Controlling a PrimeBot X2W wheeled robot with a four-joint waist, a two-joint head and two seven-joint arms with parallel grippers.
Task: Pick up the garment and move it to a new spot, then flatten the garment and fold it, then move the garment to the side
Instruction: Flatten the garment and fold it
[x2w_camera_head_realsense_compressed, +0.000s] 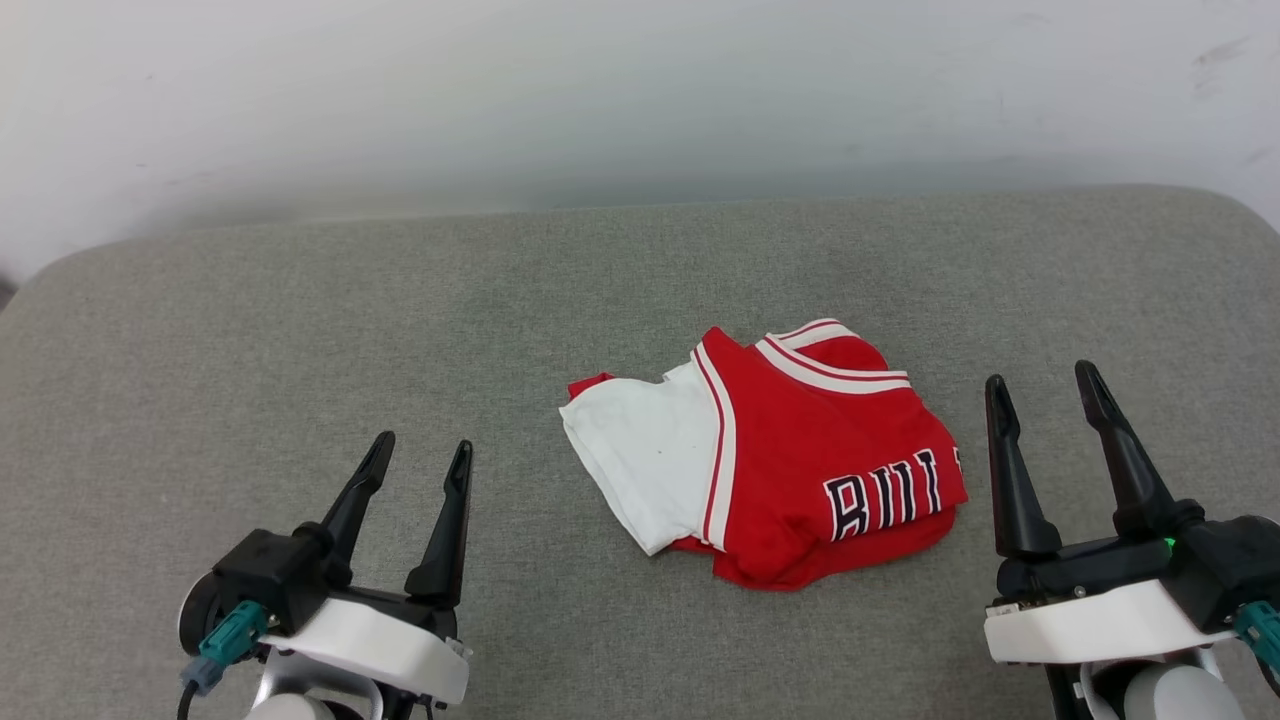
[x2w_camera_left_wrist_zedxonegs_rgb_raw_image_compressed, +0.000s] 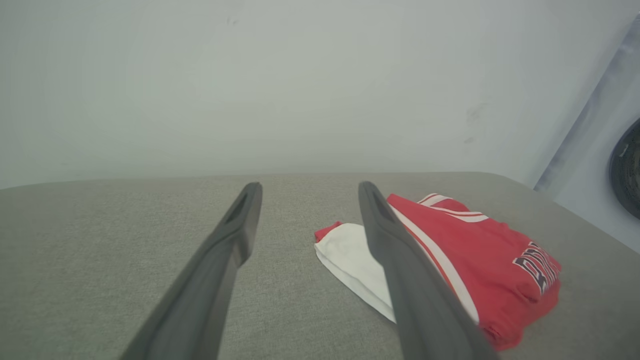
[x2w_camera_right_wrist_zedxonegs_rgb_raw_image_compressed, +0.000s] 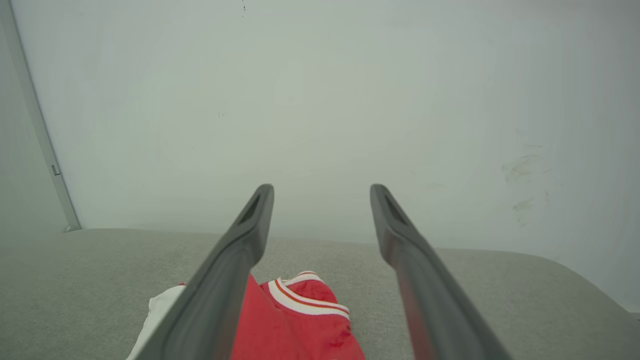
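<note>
A folded red-and-white garment (x2w_camera_head_realsense_compressed: 790, 470) lies on a grey, fabric-covered desk (x2w_camera_head_realsense_compressed: 300, 330) between two sets of dark, tapered fingers, both spread wide and holding nothing. The bundle sits to the inner side of the right fingers (x2w_camera_head_realsense_compressed: 1010, 470), close to them but not touching, and well apart from the left fingers (x2w_camera_head_realsense_compressed: 448, 520), ahead of their tips and off to their right.

Its long axis runs from one set of fingers toward the other. The white sleeve end points at the left fingers; the red end, with black, white-outlined lettering that reads "BULL" before it wraps out of sight, points at the right fingers. A red-and-white striped band lies along the edge farthest from both sets of fingers, and a second striped band crosses the bundle where white meets red.

The cloth is smooth and soft, layered in an uneven, roughly oblong stack with a red layer showing under the near edge. The desk covering has a fine woven grain and rounded far corners, against a plain pale wall (x2w_camera_head_realsense_compressed: 640, 90).

From the left wrist, the garment (x2w_camera_left_wrist_zedxonegs_rgb_raw_image_compressed: 480, 255) lies past the right-hand one of the left fingers (x2w_camera_left_wrist_zedxonegs_rgb_raw_image_compressed: 222, 260), which hides part of the sleeve. From the right wrist, the garment (x2w_camera_right_wrist_zedxonegs_rgb_raw_image_compressed: 295, 325) sits low between the right fingers (x2w_camera_right_wrist_zedxonegs_rgb_raw_image_compressed: 232, 260), apparently below them rather than touching, though the blur makes that hard to confirm.
</note>
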